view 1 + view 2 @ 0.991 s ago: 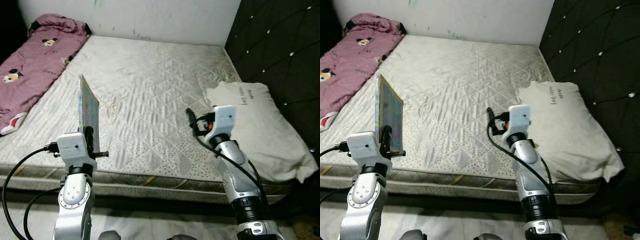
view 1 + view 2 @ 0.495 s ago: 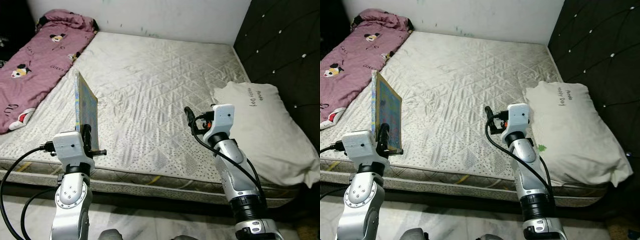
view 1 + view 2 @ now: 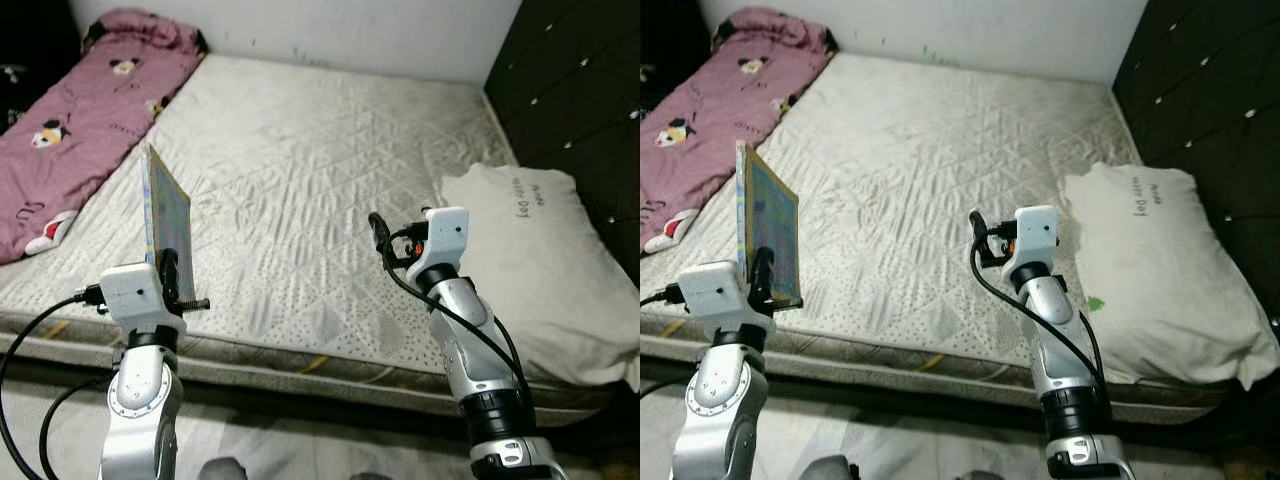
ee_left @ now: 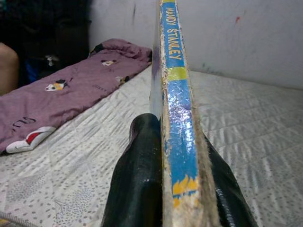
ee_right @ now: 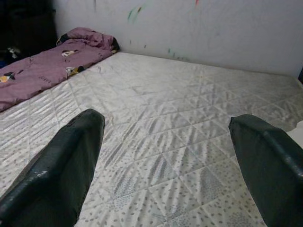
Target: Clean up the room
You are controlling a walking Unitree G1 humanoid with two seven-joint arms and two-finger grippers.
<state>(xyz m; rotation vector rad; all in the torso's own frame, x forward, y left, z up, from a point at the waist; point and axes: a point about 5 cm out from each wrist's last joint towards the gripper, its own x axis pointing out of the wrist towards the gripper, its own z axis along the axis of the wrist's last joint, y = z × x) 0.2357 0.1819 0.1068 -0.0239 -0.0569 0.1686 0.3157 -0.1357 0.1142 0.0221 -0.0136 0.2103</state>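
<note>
Here, nearest the camera, the left hand [image 3: 172,272] is clenched on the lower edge of a thin book [image 3: 165,216], holding it upright just above the near edge of the mattress [image 3: 320,150]. In the left wrist view the black fingers [image 4: 139,175] press both covers, and the worn blue spine [image 4: 177,118] faces the lens with the words "MANDY STANLEY" printed along it. The book's cover is blue with small coloured patches and yellowish edges.

Also above the near edge of the mattress, toward the pillow side, the right hand [image 3: 378,228] is released and holds nothing; in the right wrist view its two fingers [image 5: 61,165] stand wide apart over the quilted fabric.

The mattress is bare, off-white, stitched in a diamond pattern, with a dotted grey band along its near edge. A white pillow [image 3: 540,260] with small dark lettering lies on the mattress at the side next to the dark tufted headboard [image 3: 580,90], just beside the right arm.

On the opposite side of the mattress, a pink blanket [image 3: 80,120] printed with cartoon figures stretches toward the far corner. Beyond the far edge of the mattress stands a white wall [image 3: 330,30] with faint marks.
</note>
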